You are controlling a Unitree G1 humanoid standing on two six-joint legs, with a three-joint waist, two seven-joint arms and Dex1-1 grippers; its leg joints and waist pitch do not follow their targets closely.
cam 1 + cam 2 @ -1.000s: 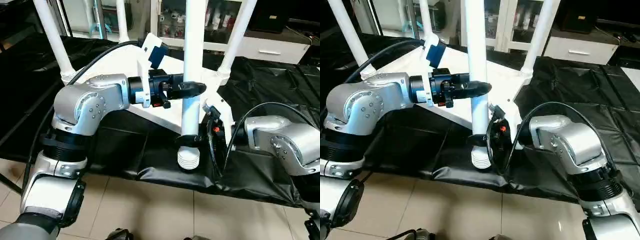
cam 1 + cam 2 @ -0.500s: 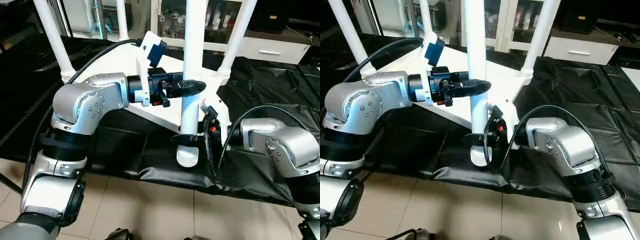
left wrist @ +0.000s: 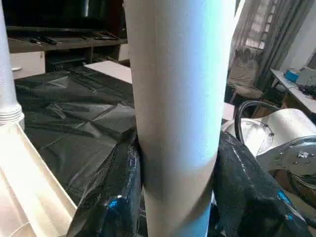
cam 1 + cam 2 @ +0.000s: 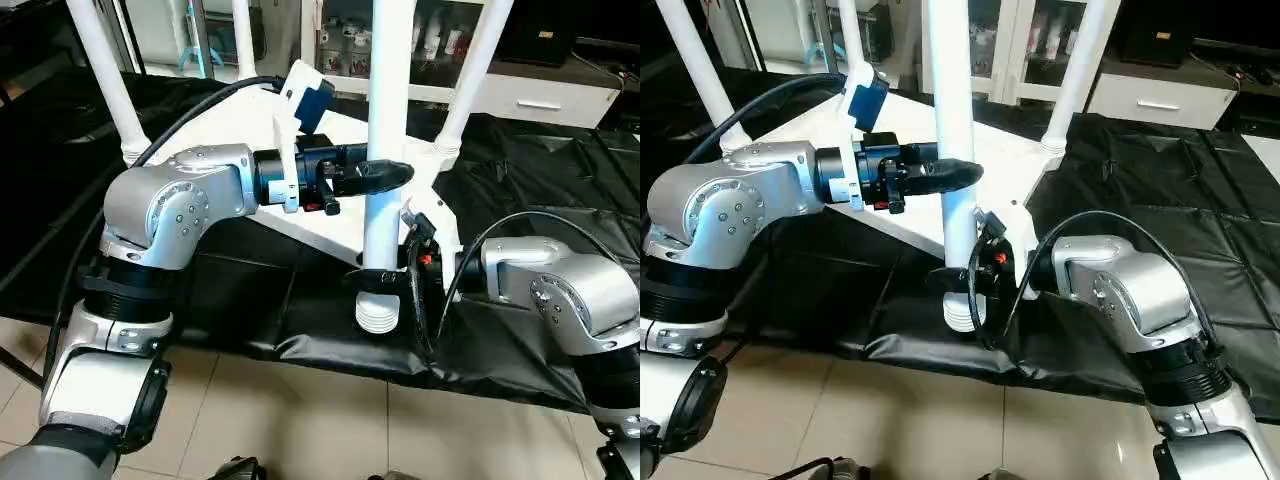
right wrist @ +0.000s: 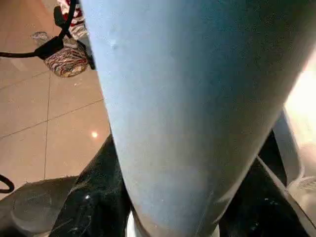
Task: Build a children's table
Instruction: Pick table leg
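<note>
Left eye view: no legible writing or brand anywhere. Compared with a second ago, right gripper (image 4: 388,283) still up against the base of the near leg (image 4: 383,140). Left gripper (image 4: 385,175) clamped around that upright leg, higher up; right gripper closed around it just above the ribbed foot (image 4: 378,314). Upturned children's table top (image 4: 340,215) behind both grippers, on the black-covered work table (image 4: 540,190).

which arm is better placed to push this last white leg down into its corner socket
Left, probably. The left gripper clamps the upright white tapered tube leg mid-shaft, so it can press along it. The right gripper grips low, just above the ribbed round foot, better for steadying.
</note>
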